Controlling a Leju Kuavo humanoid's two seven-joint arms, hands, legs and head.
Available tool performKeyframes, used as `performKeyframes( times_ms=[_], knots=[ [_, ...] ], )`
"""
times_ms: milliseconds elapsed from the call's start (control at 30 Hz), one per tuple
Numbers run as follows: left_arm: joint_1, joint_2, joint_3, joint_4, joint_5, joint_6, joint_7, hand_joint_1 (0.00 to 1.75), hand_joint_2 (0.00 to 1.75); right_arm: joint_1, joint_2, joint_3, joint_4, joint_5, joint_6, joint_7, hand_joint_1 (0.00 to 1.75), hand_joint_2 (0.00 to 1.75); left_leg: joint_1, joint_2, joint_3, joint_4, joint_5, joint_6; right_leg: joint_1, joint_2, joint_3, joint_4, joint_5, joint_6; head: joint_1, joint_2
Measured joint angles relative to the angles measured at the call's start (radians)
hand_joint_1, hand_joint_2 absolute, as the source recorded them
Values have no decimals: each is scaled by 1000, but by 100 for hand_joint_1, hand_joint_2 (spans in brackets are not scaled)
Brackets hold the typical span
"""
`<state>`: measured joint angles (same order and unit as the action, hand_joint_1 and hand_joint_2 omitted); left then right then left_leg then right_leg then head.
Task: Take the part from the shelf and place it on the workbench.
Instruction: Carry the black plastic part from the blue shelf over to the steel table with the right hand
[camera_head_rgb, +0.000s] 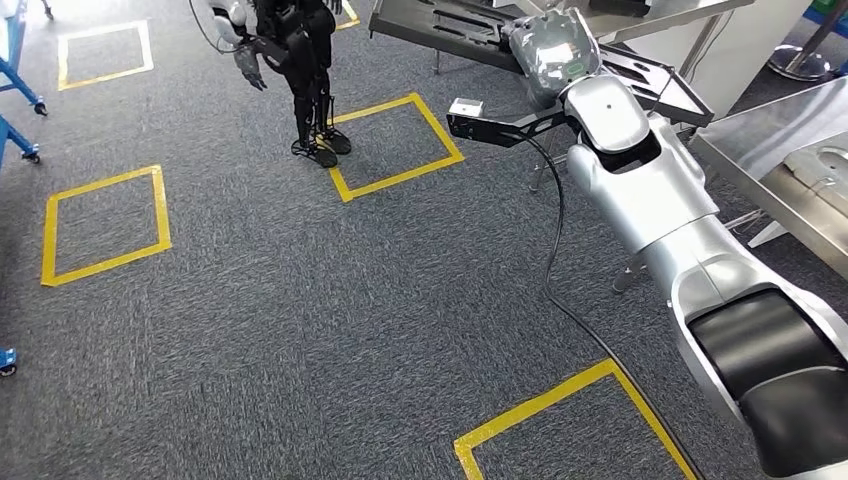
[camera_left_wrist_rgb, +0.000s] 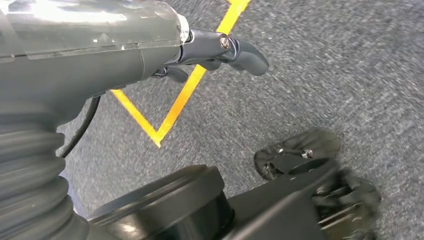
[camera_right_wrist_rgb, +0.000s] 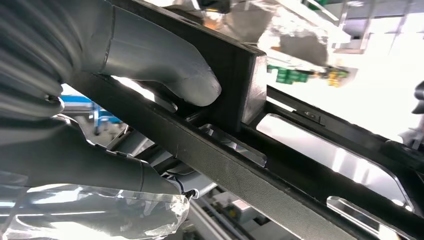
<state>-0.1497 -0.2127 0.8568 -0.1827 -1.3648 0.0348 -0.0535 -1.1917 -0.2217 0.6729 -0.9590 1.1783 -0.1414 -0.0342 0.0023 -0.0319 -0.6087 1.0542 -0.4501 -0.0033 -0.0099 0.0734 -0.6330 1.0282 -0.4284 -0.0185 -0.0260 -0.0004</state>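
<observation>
- Holding the part (camera_right_wrist_rgb: 280, 165) in my right hand (camera_right_wrist_rgb: 125, 100): a flat black frame with long cut-outs, carried off the floor at the end of the outstretched right arm (camera_head_rgb: 650, 190).
- Looking through the right wrist view, I see the thumb (camera_right_wrist_rgb: 160, 65) pressed on one face of a frame rail and the fingers (camera_right_wrist_rgb: 90, 170) wrapped under the opposite side, so the rail sits pinched between them.
- From the head view the part (camera_head_rgb: 640, 75) stretches past the right hand (camera_head_rgb: 550, 55) towards a steel tabletop (camera_head_rgb: 770, 170) on the right; I cannot tell whether it touches anything there.
- My left hand (camera_left_wrist_rgb: 165, 55) hangs over the grey carpet (camera_left_wrist_rgb: 320, 85), its fingers (camera_left_wrist_rgb: 240, 52) open with nothing in them.
- Yellow tape squares (camera_head_rgb: 105, 225) mark the carpet, and another robot (camera_head_rgb: 295, 70) stands by one of them.
</observation>
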Motion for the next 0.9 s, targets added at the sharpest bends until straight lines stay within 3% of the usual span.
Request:
performKeyframes(
  times_ms=[33,100,167,233,300,333,367,400,467,533,633,700,800,833,867,900],
  knots=[
    [0,0,0,0,0,-2,0,0,175,1,0,0,0,1,0,1,175,175,-1,-8,13,-29,5,2,-1,7,-3,0,2,5,0,0],
    [0,0,0,0,-1,-4,1,0,175,6,-2,-1,0,2,-1,1,175,175,-2,-2,19,-42,3,7,-4,22,-8,-4,7,17,0,0],
    [-1,0,0,0,-1,-4,2,0,175,8,-8,-6,0,2,-1,1,175,175,0,14,23,-56,12,20,-4,4,-17,8,-4,26,0,0],
    [-3,0,0,0,0,-5,1,0,175,7,-12,-10,0,2,-2,1,175,175,1,29,27,-68,20,30,-2,-39,-55,91,-54,29,0,0],
    [-1,0,0,0,4,-4,0,0,175,10,-12,-10,0,3,-1,1,175,175,0,41,27,-68,19,32,-3,-61,-118,225,-111,33,0,0],
    [0,0,0,0,6,-4,0,0,175,13,-12,-10,0,5,-1,1,175,175,0,48,27,-67,18,31,-5,-64,-140,268,-121,35,0,0],
    [1,0,0,0,8,-4,0,0,175,16,-11,-10,1,6,0,1,175,175,0,55,27,-66,17,30,-6,-67,-143,274,-112,37,0,0],
    [1,-1,0,0,9,-4,0,0,175,17,-11,-10,1,8,0,1,175,175,0,62,28,-64,14,28,-6,-72,-124,236,-85,38,0,0],
    [1,-3,0,0,10,-4,-1,0,175,14,-10,-11,0,8,0,1,175,175,-2,75,30,-57,7,22,-3,-98,-49,96,-24,37,0,0],
    [1,-4,0,0,10,-4,-1,0,175,11,-7,-11,0,8,0,1,175,175,-6,86,30,-49,-1,12,3,-113,-5,9,-1,29,0,0],
    [1,-4,0,0,11,-4,-1,0,175,12,-4,-12,0,8,0,1,175,175,-8,102,31,-45,-9,-2,5,-93,-5,-2,-1,11,0,0],
    [1,-4,0,0,11,-3,-2,0,175,9,-2,-13,0,9,0,2,175,175,-4,86,15,-4,-40,-12,2,-80,-2,-6,2,-1,0,0],
    [4,-4,0,0,15,-2,-3,0,175,9,7,-14,0,10,2,3,175,175,0,47,-75,193,-132,-20,4,-56,-1,-8,3,-11,0,0],
    [5,-4,0,0,17,-1,-4,0,175,10,10,-14,1,10,2,2,175,175,0,43,-101,244,-144,-19,5,-46,-1,-7,3,-12,0,0],
    [5,-4,1,0,17,-1,-5,0,175,11,13,-14,1,11,3,2,175,175,0,41,-111,259,-137,-17,7,-36,-1,-6,4,-13,0,0],
    [5,-4,1,0,17,0,-6,0,175,11,15,-14,1,11,3,1,175,175,-1,38,-101,231,-110,-11,9,-26,0,-6,4,-13,0,0]
  ],
)
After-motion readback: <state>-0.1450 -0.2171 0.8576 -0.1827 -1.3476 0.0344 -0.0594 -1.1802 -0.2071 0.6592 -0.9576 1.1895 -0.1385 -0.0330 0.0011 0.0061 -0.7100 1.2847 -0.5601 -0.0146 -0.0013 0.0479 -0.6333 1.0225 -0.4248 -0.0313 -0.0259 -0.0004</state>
